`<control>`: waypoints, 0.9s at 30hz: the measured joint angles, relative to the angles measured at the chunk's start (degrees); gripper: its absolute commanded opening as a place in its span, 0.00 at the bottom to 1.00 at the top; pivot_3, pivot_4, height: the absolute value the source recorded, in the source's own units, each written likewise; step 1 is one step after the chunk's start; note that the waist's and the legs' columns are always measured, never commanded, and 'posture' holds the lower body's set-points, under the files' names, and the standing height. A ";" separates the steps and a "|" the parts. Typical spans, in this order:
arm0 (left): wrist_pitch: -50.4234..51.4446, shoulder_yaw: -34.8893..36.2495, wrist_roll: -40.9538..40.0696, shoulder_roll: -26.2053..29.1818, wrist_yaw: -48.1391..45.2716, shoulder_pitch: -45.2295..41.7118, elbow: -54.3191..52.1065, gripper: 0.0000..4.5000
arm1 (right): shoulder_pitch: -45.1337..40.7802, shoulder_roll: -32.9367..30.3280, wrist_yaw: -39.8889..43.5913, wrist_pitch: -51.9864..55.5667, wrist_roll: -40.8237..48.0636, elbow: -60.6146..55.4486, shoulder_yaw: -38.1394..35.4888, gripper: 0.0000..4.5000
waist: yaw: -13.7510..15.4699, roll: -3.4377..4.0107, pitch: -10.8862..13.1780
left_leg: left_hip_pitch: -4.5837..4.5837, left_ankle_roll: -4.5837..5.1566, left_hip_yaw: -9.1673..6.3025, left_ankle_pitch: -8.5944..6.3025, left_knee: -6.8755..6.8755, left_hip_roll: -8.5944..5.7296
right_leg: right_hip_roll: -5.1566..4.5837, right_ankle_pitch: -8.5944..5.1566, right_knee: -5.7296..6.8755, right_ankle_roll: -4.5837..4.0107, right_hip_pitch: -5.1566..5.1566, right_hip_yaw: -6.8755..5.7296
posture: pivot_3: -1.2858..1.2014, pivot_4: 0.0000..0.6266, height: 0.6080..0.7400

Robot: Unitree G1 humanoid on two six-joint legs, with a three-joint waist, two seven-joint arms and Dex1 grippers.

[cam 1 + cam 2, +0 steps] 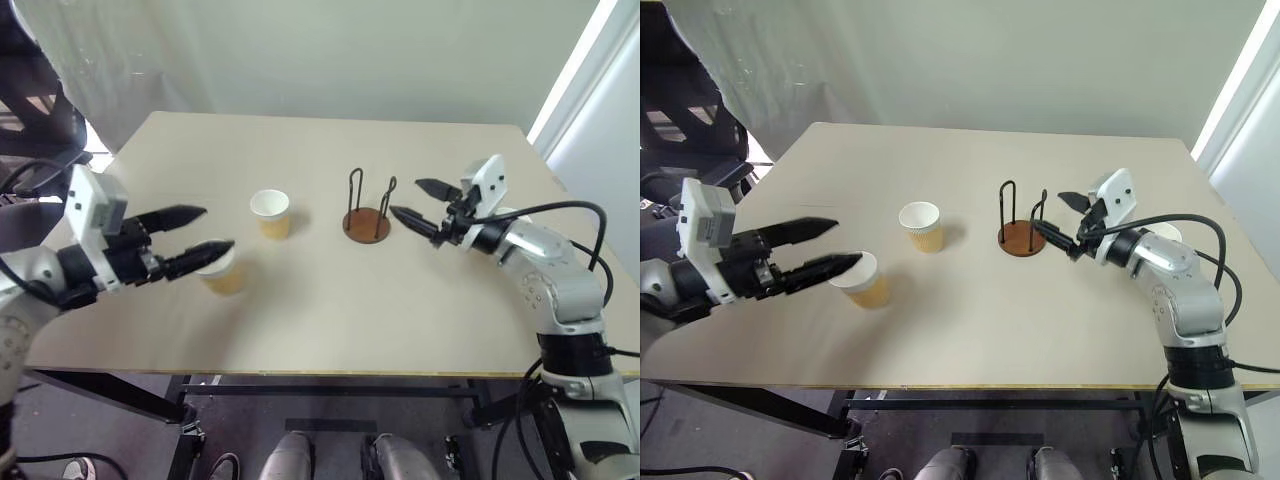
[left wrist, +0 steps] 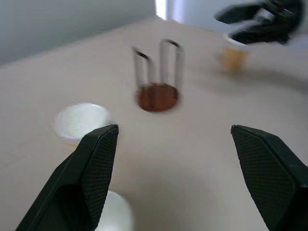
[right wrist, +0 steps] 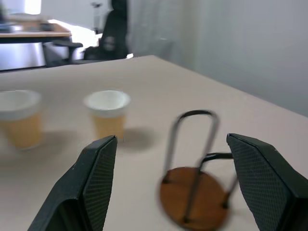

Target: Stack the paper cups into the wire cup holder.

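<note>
Left eye view: the left gripper (image 1: pixel 200 234), jaws apart, is seen at centre left over one paper cup (image 1: pixel 222 272). A second cup (image 1: pixel 271 213) stands farther up. The wire cup holder (image 1: pixel 367 214) is centred, the right gripper (image 1: pixel 419 202), jaws apart, just beside it. No writing is readable.

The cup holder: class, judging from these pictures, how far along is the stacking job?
Done: nothing; the holder stands empty. In hand: nothing; the left gripper is open by the near cup, the right gripper open beside the holder. Left: all three cups, the near one, the middle one and a third beyond the right gripper, stand apart on the table and must still go in.
</note>
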 measured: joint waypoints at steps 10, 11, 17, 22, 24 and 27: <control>0.32 -5.47 0.59 1.07 -4.91 -3.01 1.24 0.89 | -2.49 8.71 -16.19 1.62 -12.34 8.87 6.37 0.84 | -0.14 0.06 0.03 | -0.07 0.00 -0.06 0.01 -0.01 0.01 | 0.00 0.00 0.33 -0.14 -0.33 0.03 | 0.52 0.24 1.00; 0.34 -5.46 0.59 0.81 -4.73 -3.06 1.22 0.89 | -3.09 8.91 -16.68 1.52 -12.96 10.02 6.51 0.84 | -0.09 0.06 0.04 | -0.08 0.00 -0.06 0.01 -0.02 0.01 | 0.00 -0.03 0.37 -0.18 -0.35 0.02 | 0.52 0.24 1.00; 0.87 -5.34 0.56 -0.32 -2.38 -2.87 0.18 0.89 | -5.76 10.82 -19.95 0.00 -17.36 18.99 6.87 0.84 | -0.03 0.06 0.03 | -0.10 -0.04 -0.06 0.02 -0.02 0.02 | 0.00 -0.07 0.39 -0.23 -0.39 0.01 | 0.52 0.24 1.00; 1.63 -4.74 0.15 -1.50 -0.40 -1.76 -1.74 0.89 | -9.71 13.71 -20.83 -5.17 -19.24 28.74 6.87 0.84 | -0.16 0.08 0.04 | -0.17 -0.10 -0.06 -0.02 -0.06 0.02 | 0.00 -0.01 0.41 -0.12 -0.49 0.00 | 0.52 0.24 1.00; 2.00 -4.33 -0.09 -1.94 0.35 -1.32 -2.30 0.89 | -11.68 14.72 -20.93 -8.17 -19.78 32.92 6.84 0.84 | -0.15 0.08 0.04 | -0.17 -0.14 -0.07 -0.04 -0.08 0.04 | 0.00 0.04 0.47 -0.02 -0.54 -0.02 | 0.52 0.24 1.00; 2.24 -3.45 -0.23 -2.01 1.22 -0.65 -3.18 0.89 | -14.39 15.76 -21.02 -12.08 -20.68 38.59 6.82 0.84 | -0.15 0.08 0.05 | -0.18 -0.18 -0.07 -0.07 -0.09 0.05 | 0.01 0.04 0.58 -0.03 -0.61 -0.03 | 0.52 0.24 1.00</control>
